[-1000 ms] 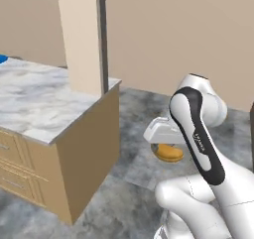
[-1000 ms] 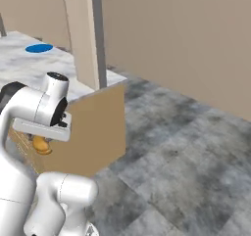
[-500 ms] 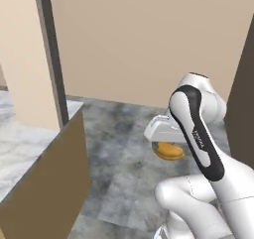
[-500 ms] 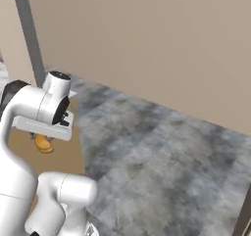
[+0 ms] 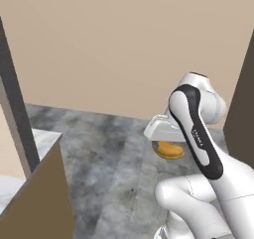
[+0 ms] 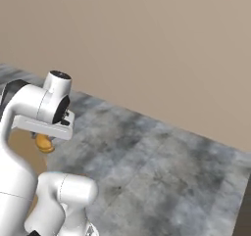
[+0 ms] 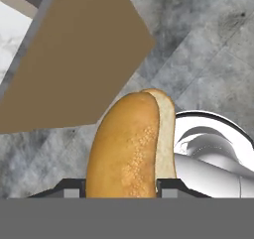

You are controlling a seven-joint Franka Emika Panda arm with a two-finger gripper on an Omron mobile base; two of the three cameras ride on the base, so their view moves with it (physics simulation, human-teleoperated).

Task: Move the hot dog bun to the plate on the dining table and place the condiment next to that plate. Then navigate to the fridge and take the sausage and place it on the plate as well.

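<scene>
Clamped in the dark two-finger gripper [image 7: 121, 186], golden-tan hot dog bun [image 7: 130, 144], long axis toward twelve o'clock, marble-topped cabinet [image 7: 17, 37] at ten o'clock.

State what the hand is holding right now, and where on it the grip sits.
The hand holds the hot dog bun, clamped across its lower end in the hand view, one finger on each long side; the rest sticks out ahead.

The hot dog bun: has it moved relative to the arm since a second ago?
No. The hot dog bun hangs under the same white hand in the jaws; only the surroundings slid left as the base turned, carrying the cabinet corner toward the edge.
</scene>
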